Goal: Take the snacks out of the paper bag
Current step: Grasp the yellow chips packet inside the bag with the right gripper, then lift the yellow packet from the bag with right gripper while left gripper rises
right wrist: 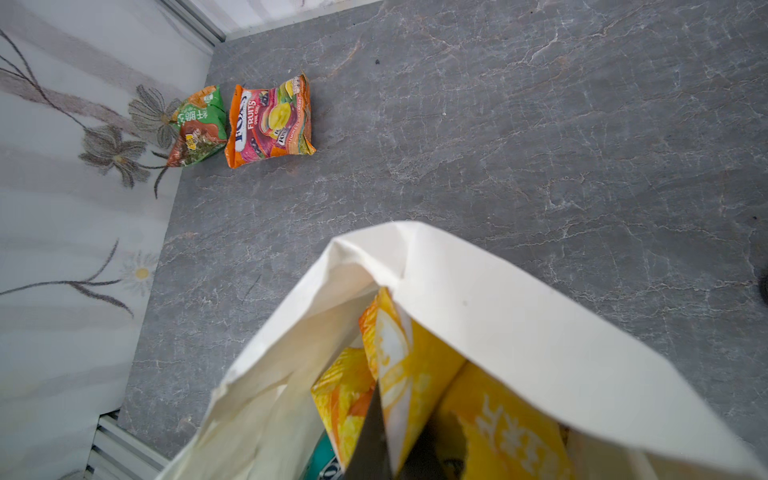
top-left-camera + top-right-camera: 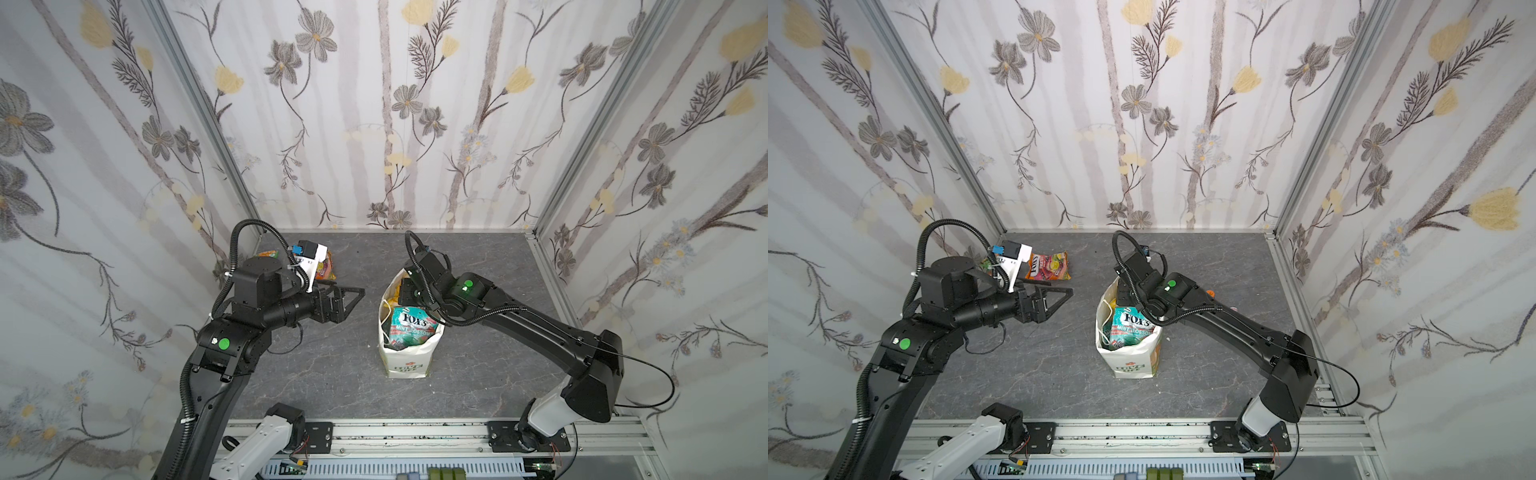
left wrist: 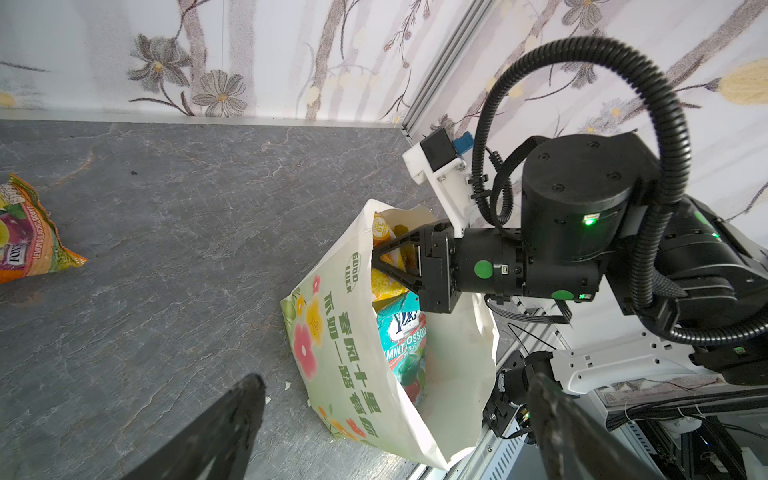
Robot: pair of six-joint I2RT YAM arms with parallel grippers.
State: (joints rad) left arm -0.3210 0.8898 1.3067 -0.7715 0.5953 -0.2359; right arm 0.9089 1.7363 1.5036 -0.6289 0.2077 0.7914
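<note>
Right gripper (image 3: pixel 375 254) clamps yellow packet (image 1: pixel 399 374) – left gripper (image 2: pixel 349 287) spread wide.

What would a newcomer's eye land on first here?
The tall white paper bag stands mid-table, a teal foil packet showing inside. The right gripper reaches into its mouth, shut on a yellow foil packet. An orange foil packet and a green foil packet lie by the far-left corner.
</note>
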